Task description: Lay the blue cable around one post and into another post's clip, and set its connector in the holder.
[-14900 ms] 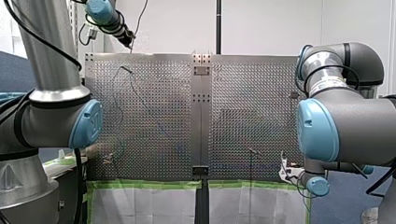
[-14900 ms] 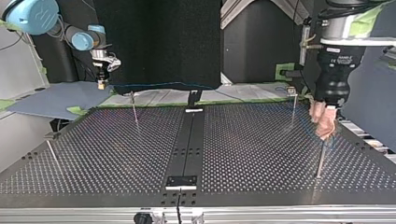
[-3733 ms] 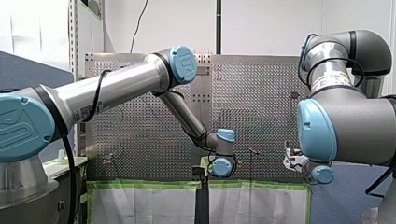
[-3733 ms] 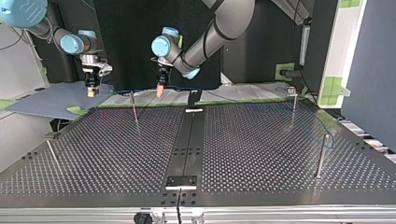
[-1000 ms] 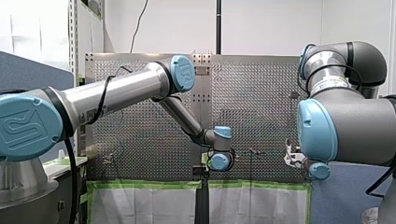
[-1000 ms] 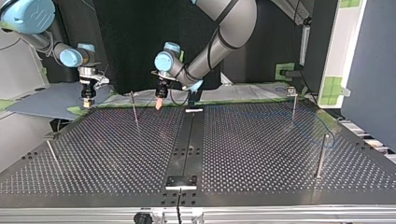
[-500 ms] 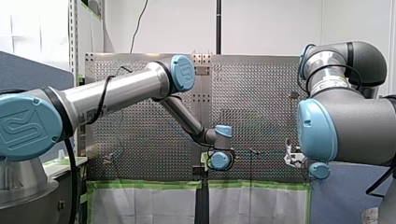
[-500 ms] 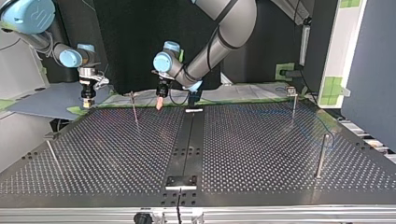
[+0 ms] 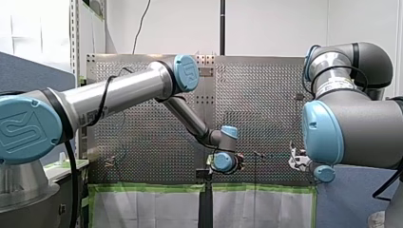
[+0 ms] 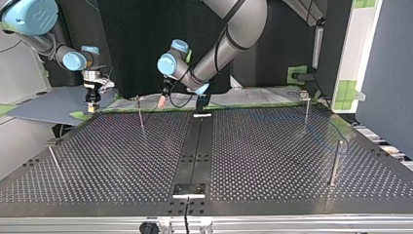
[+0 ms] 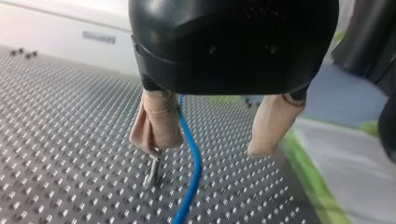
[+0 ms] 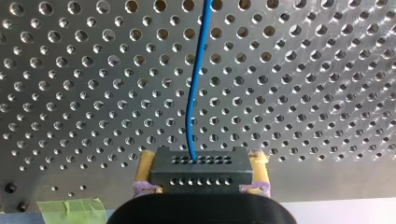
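Blue cable [image 12: 189,116] from black connector [image 12: 201,171]

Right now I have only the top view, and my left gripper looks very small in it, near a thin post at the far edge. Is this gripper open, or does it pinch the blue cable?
Observer: The left wrist view shows the left gripper open. The thin blue cable passes between its beige padded fingers, close beside one.
Operator: Where is the post from there?
Observer: The thin metal post shows just past that same finger's tip, with the cable beside it.
Operator: And the connector?
Observer: In the right wrist view the right gripper, with yellow pads, is shut on the black rectangular connector.
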